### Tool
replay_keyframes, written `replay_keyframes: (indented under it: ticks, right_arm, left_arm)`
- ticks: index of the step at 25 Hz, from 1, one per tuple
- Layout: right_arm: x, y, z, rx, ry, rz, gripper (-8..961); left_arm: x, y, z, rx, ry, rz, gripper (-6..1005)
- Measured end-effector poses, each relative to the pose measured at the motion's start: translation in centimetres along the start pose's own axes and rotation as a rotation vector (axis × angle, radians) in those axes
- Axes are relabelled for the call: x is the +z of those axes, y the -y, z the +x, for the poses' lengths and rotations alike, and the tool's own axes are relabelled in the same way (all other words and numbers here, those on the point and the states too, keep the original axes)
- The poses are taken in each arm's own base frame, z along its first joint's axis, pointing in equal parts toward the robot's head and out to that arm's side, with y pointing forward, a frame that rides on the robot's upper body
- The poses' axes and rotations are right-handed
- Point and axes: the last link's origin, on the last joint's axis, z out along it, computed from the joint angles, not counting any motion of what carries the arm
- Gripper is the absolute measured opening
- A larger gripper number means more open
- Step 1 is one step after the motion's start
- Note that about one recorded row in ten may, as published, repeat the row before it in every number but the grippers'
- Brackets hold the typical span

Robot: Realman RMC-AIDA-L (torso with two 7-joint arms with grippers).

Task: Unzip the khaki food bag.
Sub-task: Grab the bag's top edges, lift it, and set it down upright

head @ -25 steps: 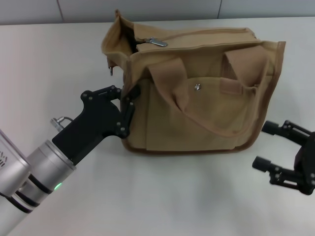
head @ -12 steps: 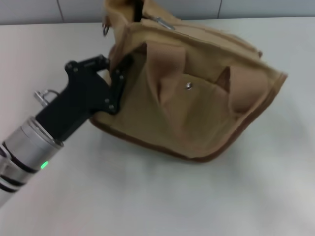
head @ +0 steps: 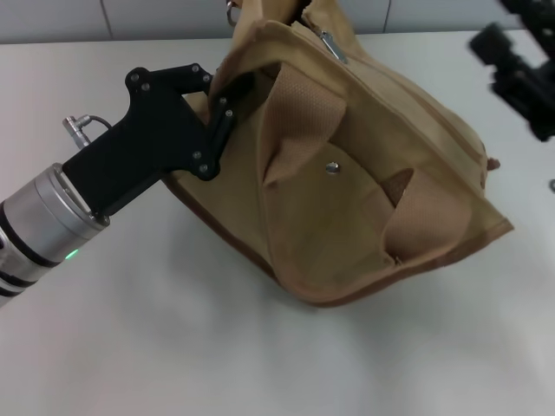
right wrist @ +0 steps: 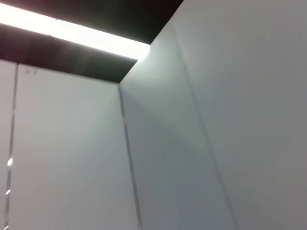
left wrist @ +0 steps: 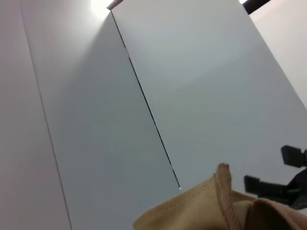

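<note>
White counter (head: 173, 347) meets grey wall panels at its far edge. Since a second ago the khaki food bag (head: 364, 199) has been hoisted and tipped: the left gripper (head: 227, 108), pinching its left end panel, has raised that end toward the far edge, and the right gripper (head: 520, 61) has swung up to the far right corner, its jaws open. The zipper pull (head: 331, 45) is now exposed for grabbing. The bag's long axis slants from far-left to near-right.
</note>
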Motion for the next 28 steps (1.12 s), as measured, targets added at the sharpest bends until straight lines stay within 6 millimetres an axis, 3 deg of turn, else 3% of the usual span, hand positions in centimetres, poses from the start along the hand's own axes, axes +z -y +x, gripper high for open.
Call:
replay_keyframes:
  ticks: [13, 27, 28]
  right_arm:
    - [4.9, 0.3, 3.4, 0.072, -0.225, -0.134, 779]
    - [5.6, 0.6, 4.4, 0.078, -0.3, -0.139, 763]
    - [5.6, 0.6, 4.4, 0.078, -0.3, -0.14, 714]
  left_arm:
    - [0.4, 0.0, 0.1, 0.015, -0.01, -0.019, 65]
    - [0.8, 0.0, 0.1, 0.014, -0.018, -0.024, 69]
    - [0.8, 0.0, 0.1, 0.014, -0.018, -0.024, 69]
